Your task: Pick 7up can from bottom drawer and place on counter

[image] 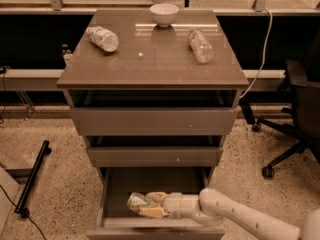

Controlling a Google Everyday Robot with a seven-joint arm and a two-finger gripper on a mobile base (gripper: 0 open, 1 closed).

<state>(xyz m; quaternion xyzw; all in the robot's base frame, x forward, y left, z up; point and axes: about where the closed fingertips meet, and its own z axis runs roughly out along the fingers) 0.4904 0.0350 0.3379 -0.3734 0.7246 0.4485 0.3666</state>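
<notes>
The bottom drawer [160,181] is pulled open, with a bare grey inside. The 7up can [135,202], pale green and white, is held up off the drawer's floor, toward its left. My gripper [146,205] reaches into the drawer from the right, and its pale fingers [156,197] close on the can's right end, one above and one below. My white arm [235,216] comes in from the lower right corner. The counter [150,64] is the glossy grey-brown top of the cabinet, well above the gripper.
On the counter lie two clear plastic bottles, one at the left [102,38] and one at the right [201,45], with a white bowl [164,13] at the back. The two upper drawers stand slightly open. An office chair [300,114] is at the right, and a black pole [32,176] lies on the floor at the left.
</notes>
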